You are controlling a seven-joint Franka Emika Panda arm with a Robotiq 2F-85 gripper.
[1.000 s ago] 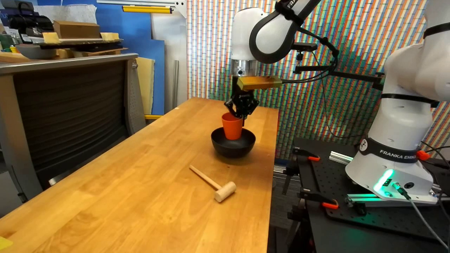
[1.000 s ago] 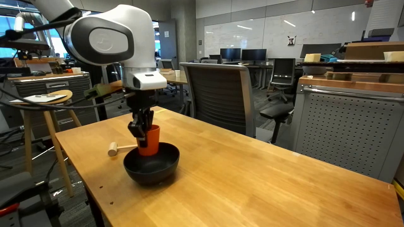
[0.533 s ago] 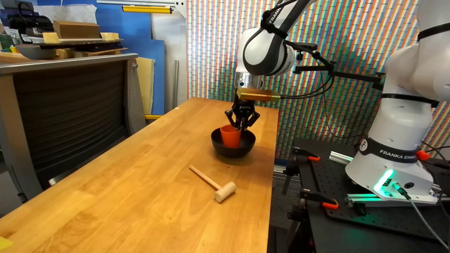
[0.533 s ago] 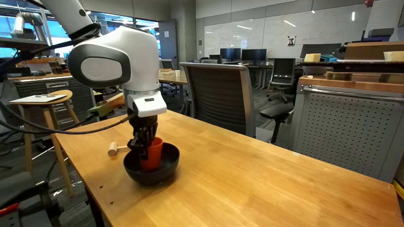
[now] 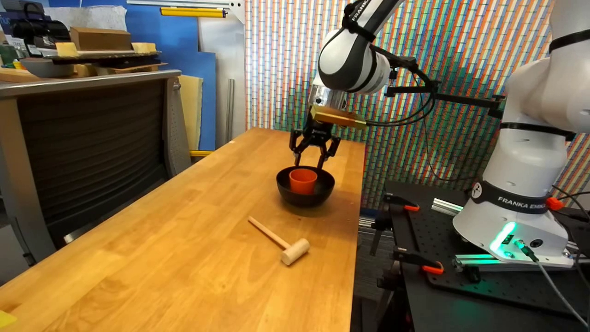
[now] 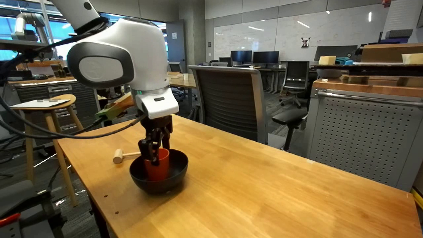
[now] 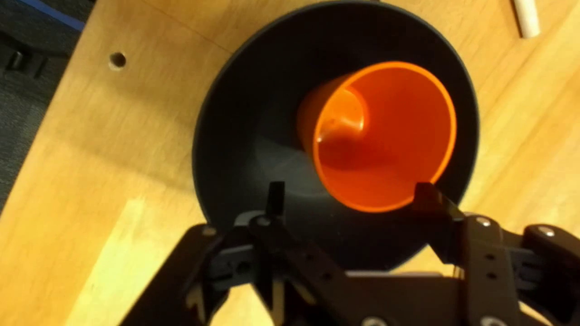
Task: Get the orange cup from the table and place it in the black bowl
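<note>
The orange cup (image 5: 303, 182) stands inside the black bowl (image 5: 327, 190), which rests on the wooden table (image 5: 193, 230). In the wrist view, the cup (image 7: 389, 136) sits off-centre in the bowl (image 7: 235, 127), its mouth facing the camera. My gripper (image 7: 351, 194) is open, the two fingers well apart with nothing clamped between them. The right finger overlaps the cup's rim in that view; whether it touches cannot be told. In an exterior view the gripper (image 5: 309, 165) hangs just above and behind the cup. A finger partly covers the cup (image 6: 158, 172) in an exterior view.
A small wooden mallet (image 5: 295, 251) lies on the table near the bowl. An office chair (image 6: 231, 102) stands along the long side of the table. Clamps (image 5: 417, 263) and the robot's black base plate (image 5: 442, 240) are beside the opposite edge.
The cup has gone down into the bowl with the gripper. The fingers have since spread and let go of its rim, and the gripper has tilted and risen slightly.
</note>
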